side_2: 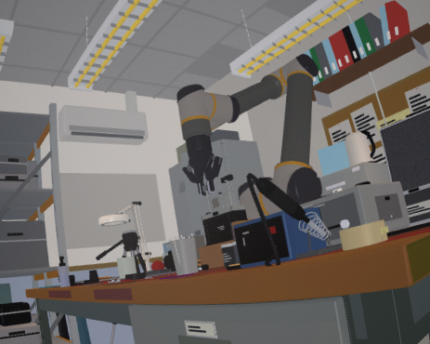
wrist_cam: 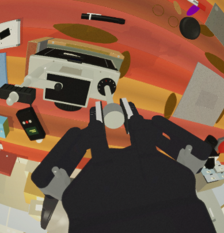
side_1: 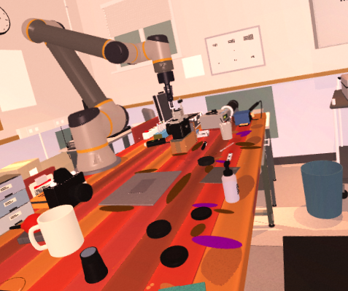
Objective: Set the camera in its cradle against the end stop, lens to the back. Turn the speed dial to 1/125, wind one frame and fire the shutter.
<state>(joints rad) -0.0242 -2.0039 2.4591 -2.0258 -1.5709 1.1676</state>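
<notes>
My gripper (wrist_cam: 112,114) hangs above the camera (wrist_cam: 73,78), near its right end as the wrist camera shows it. The tall grey knob (wrist_cam: 112,115) that rises on a stem from the black speed dial (wrist_cam: 107,85) is clamped between the closed fingers. The camera, grey on top with a black body, sits in its wooden cradle (side_1: 182,143) on the far half of the bench. A wind lever (wrist_cam: 32,76) with a round tip juts from the camera's left end, and a small black button (wrist_cam: 58,86) stands on the top plate.
Behind the cradle stand a monitor, a grey box (side_1: 211,120) and a blue soldering station (side_2: 263,237). A black remote (wrist_cam: 30,124) and a black block (wrist_cam: 17,92) lie left of the camera. Nearer are grey mats (side_1: 142,187), lens caps (side_1: 159,228), a white bottle (side_1: 230,185), a mug (side_1: 58,231) and a second black camera (side_1: 69,190).
</notes>
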